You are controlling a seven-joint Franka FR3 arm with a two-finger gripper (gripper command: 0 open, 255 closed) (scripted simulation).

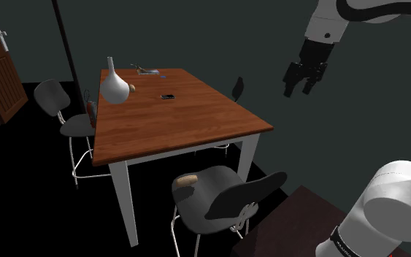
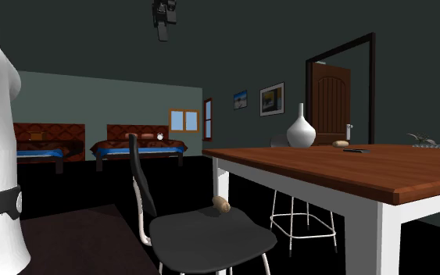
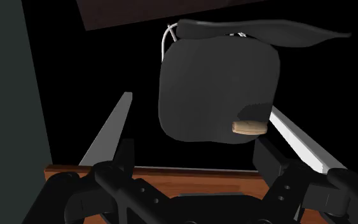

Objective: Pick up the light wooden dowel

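Short light wooden dowel [image 1: 189, 179] lies at the dark grey chair [image 1: 222, 191]'s seat edge; spread black gripper [image 1: 301, 86] hangs high above that chair.

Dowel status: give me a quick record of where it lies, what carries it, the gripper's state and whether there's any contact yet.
dowel: light wood, lying on its side
support: seat of the dark chair, near the seat's edge, beside the table
table: wooden top, white legs; carries a white vase, not the dowel
gripper: open, high in the air
contact: none, gripper well apart from the dowel
held: nothing
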